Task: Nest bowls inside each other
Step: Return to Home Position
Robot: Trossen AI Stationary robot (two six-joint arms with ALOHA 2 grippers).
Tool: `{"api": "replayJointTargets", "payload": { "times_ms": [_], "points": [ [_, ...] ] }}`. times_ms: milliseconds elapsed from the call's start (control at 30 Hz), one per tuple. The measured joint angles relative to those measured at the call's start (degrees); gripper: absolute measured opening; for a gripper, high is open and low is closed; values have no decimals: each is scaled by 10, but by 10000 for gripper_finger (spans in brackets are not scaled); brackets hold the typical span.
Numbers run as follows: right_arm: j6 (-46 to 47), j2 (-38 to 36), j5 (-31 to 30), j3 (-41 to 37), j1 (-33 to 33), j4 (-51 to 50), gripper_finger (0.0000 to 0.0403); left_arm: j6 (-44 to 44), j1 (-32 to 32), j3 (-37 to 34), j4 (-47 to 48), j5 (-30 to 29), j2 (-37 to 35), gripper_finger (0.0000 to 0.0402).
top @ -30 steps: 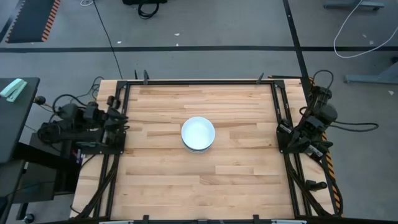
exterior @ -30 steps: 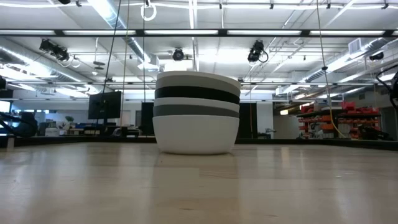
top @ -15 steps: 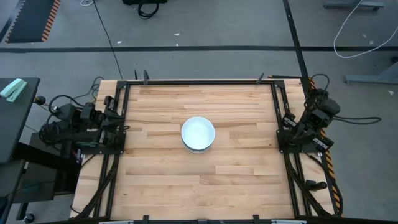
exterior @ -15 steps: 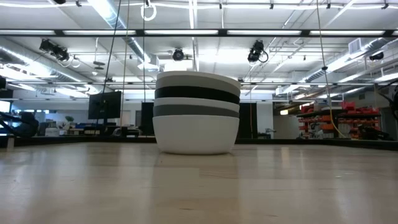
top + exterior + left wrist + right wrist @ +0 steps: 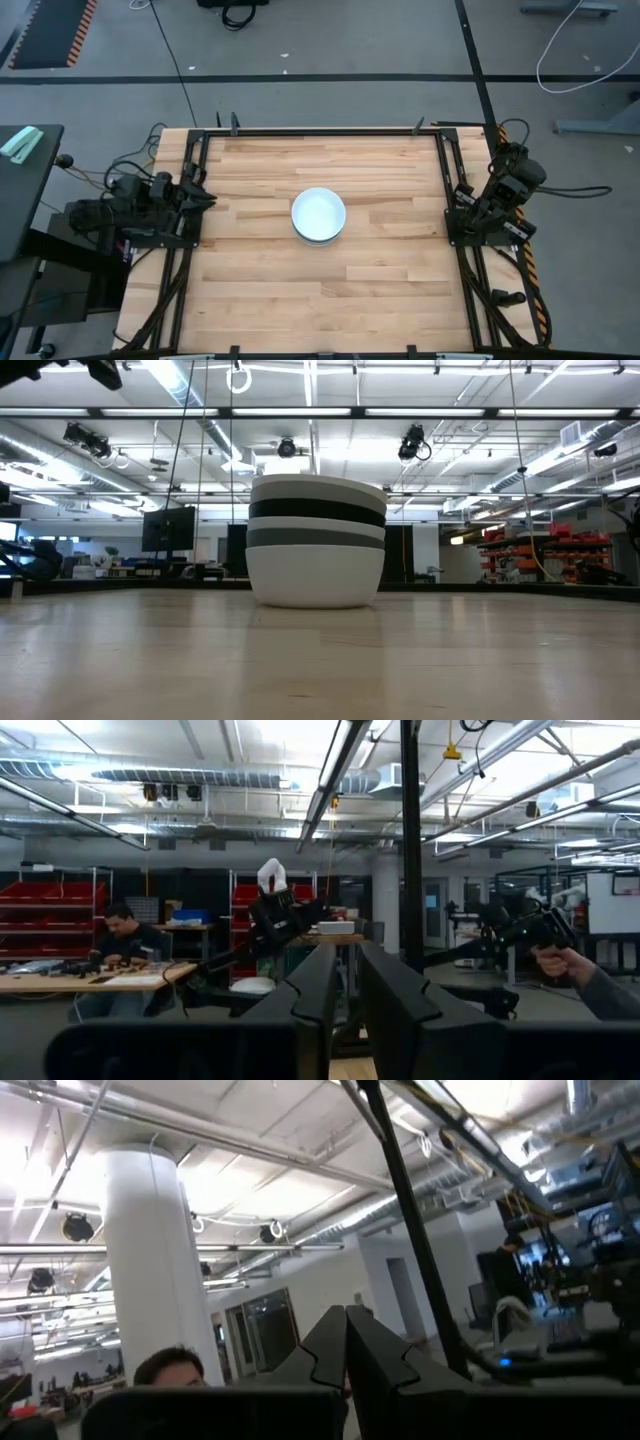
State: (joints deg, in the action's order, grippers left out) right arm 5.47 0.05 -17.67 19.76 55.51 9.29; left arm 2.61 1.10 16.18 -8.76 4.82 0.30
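Observation:
The bowls [image 5: 318, 215] stand nested in one stack at the middle of the table, a white one on top. The low view shows the stack [image 5: 316, 540] resting on its white bottom bowl, with dark grey, light, black and white rims banded above. My left gripper [image 5: 205, 197] waits drawn back at the table's left edge, tilted upward, far from the stack. A narrow slit shows between its fingers [image 5: 347, 955], with nothing in it. My right arm [image 5: 500, 190] is folded at the right edge, and its gripper [image 5: 346, 1315] is shut on nothing.
Black frame rails [image 5: 195, 240] run along the table's left and right edges beside the arm bases. Bare wood [image 5: 320, 290] lies all around the stack. Beyond the table a seated person [image 5: 120, 935] and someone's hand [image 5: 570, 960] show in the room.
My left arm has sunk and folded lower at the left edge, its gripper now reaching a little farther over the rail. My right arm has drawn back a little toward the right edge, then kept still. The stack of bowls has not moved.

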Motion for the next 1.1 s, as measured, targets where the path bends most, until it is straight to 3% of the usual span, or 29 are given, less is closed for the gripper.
{"api": "replayJointTargets", "payload": {
  "times_ms": [233,433,667,900,1100],
  "points": [
    [0,0,13,-63,0,110,18,25,0,-38,-42,12,0,54],
    [-9,0,99,-93,0,166,18,42,0,-45,-51,39,0,59],
    [4,0,97,-127,0,197,18,57,0,-47,-34,64,0,51],
    [4,0,96,-144,0,208,18,73,0,-111,-121,64,0,59],
    [5,6,96,-145,0,205,18,75,0,-135,-139,64,0,60]
  ]
}}
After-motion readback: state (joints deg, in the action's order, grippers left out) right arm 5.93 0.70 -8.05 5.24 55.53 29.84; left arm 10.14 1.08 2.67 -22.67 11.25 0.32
